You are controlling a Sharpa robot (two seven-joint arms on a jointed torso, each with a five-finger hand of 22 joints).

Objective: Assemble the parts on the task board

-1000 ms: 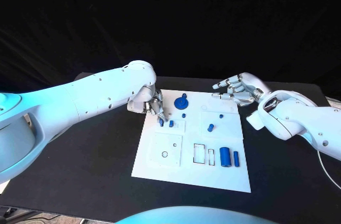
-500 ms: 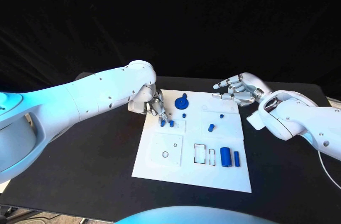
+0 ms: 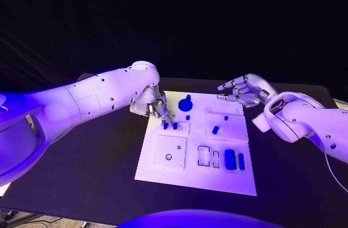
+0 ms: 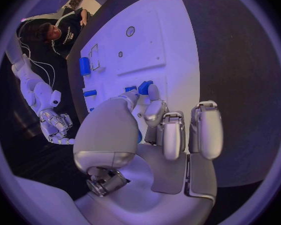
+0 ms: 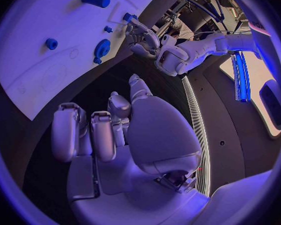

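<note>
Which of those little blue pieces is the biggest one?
The thick blue cylinder at the near right of the board; the others are a round disc and smaller pegs or bars.

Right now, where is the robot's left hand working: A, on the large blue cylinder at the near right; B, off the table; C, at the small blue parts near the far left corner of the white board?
C: the left hand has its fingertips down at the small blue parts on the task board, near its far left corner.

Matt white task board (image 3: 167,162), glossy blue plastic parts (image 3: 230,158), matt black table (image 3: 87,173).
</note>
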